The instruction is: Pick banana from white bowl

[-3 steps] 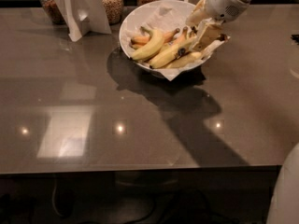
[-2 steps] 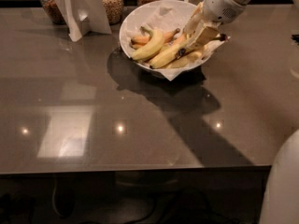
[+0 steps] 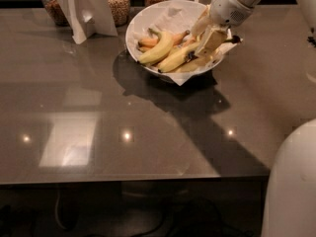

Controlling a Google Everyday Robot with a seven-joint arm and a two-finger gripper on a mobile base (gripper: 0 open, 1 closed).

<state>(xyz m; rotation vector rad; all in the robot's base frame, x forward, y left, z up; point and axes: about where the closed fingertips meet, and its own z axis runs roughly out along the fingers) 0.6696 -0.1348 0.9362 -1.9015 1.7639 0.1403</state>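
In the camera view, a dark glossy worktop [image 3: 98, 132] fills most of the scene, and some light spots are reflected on it. The white bowl [image 3: 130, 33] stands on the far part of the worktop, a little right of the middle, and it is lined with crumpled white paper [image 3: 170, 16] which hangs a bit over the near rim. The banana [image 3: 175, 63] lies in the bowl on its near right side, nearly straight, with a small dark mark in the middle of its body and its dark stem tip pointing to the right rim. Just left of it lies a shorter curved greenish-yellow banana [image 3: 154, 52], touching it, and behind both are small orange-brown bananas [image 3: 165, 38]. The white arm [image 3: 237, 1] comes down from the upper right, and the hand [image 3: 201, 41] is inside the bowl, directly at the banana's right half. The hand is partly open and is not grasping the banana. Behind the bowl, at the far edge, stand glass jars [image 3: 118, 4] with grains, and a folded white card stand [image 3: 84, 9] is to the left. A white part of the robot body [image 3: 291, 186] is at the lower right.
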